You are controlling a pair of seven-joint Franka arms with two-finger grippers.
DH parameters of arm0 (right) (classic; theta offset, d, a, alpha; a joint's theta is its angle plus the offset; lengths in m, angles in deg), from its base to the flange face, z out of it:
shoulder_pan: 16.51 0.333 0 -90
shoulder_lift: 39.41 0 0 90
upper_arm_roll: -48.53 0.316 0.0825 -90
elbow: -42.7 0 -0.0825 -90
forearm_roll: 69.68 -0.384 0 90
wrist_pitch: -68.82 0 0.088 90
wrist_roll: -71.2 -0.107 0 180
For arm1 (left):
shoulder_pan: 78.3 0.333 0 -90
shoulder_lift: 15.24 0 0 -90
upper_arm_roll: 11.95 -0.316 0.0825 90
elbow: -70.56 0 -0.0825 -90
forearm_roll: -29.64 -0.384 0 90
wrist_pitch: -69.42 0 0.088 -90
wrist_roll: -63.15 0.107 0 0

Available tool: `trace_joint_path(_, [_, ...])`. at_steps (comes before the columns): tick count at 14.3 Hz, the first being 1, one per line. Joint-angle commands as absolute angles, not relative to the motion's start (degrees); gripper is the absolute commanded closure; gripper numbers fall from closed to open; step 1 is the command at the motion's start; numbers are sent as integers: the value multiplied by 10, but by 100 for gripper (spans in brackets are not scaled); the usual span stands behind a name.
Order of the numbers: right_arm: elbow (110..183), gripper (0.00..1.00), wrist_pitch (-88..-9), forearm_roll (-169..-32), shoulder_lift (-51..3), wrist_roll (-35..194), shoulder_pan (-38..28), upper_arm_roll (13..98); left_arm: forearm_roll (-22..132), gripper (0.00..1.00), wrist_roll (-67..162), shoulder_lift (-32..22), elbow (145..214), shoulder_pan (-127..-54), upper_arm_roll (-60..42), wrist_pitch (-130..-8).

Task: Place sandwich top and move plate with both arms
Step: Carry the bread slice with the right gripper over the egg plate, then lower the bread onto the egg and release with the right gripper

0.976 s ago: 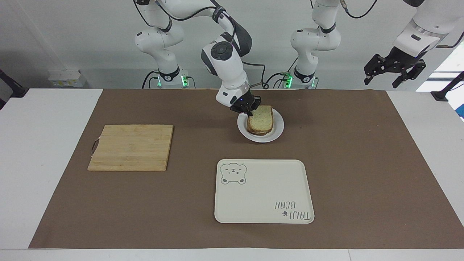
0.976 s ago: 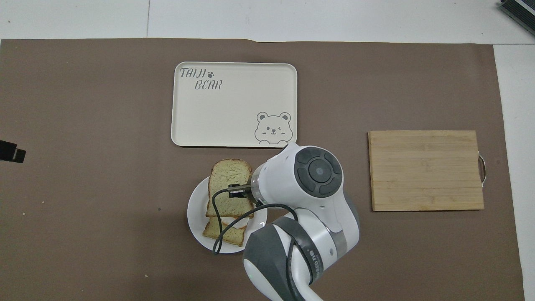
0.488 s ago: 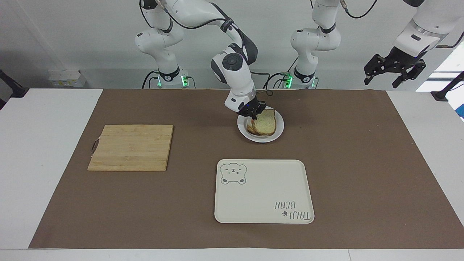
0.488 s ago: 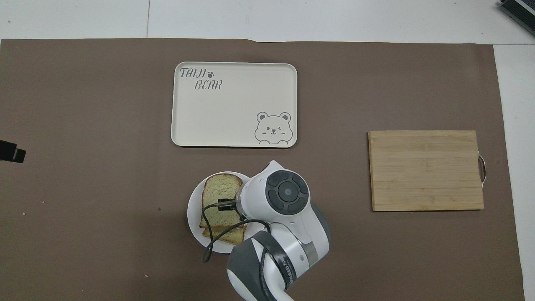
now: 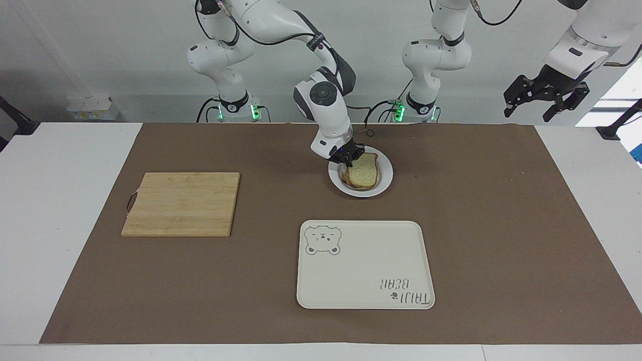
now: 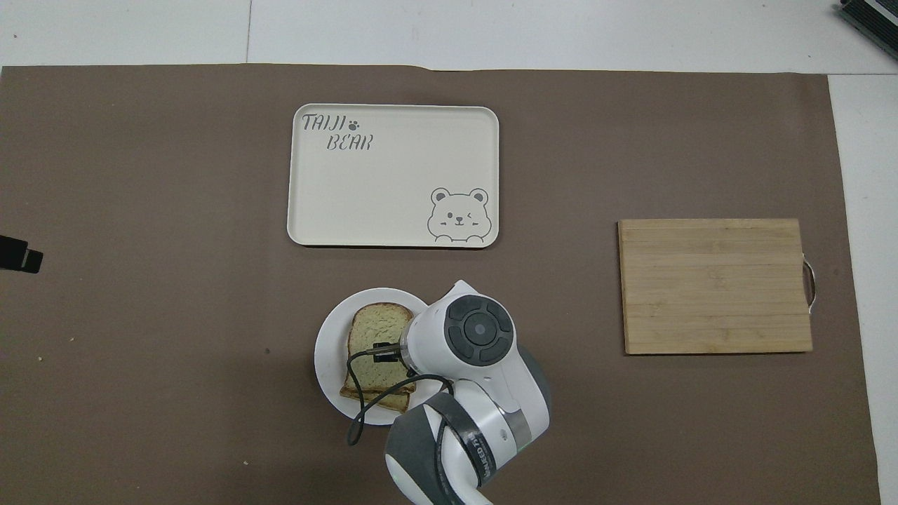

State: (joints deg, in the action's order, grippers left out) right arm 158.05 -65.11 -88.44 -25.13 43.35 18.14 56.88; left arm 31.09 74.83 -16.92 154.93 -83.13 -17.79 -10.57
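The white plate point(image 5: 385, 181) sits on the brown mat close to the robots and also shows in the overhead view point(image 6: 328, 361). The sandwich top point(image 5: 364, 171), a pale slice with brown crust, lies over the lower slice point(image 6: 375, 401) on the plate, nearly flat, and shows from overhead too point(image 6: 375, 330). My right gripper point(image 5: 346, 160) is low over the plate's edge toward the right arm's end, shut on that edge of the slice. In the overhead view its wrist hides the fingers. My left gripper point(image 5: 544, 103) waits open, high off the left arm's end of the table.
A cream bear tray point(image 5: 363, 263) lies farther from the robots than the plate, also seen from overhead point(image 6: 393, 175). A wooden cutting board point(image 5: 183, 203) lies toward the right arm's end, also seen from overhead point(image 6: 715, 284).
My right gripper has come down and drawn back toward the robots, bringing the tilted slice down over the lower slice on the plate. The left arm has not moved.
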Motion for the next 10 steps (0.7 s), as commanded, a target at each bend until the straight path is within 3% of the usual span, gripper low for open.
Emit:
trace_joint_path(1, [1592, 0, -665, -895, -259, 432, 179, 569, 307, 0, 752, -184, 1565, -830, -177, -107])
trace_joint_path(6, [1541, 0, -671, -839, -239, 432, 143, 565, 310, 0, 759, -185, 1569, -830, -174, -110])
trace_joint_path(10, [1532, 0, -661, -819, -272, 453, 85, 563, 366, 0, 760, -202, 1618, -829, -174, -128])
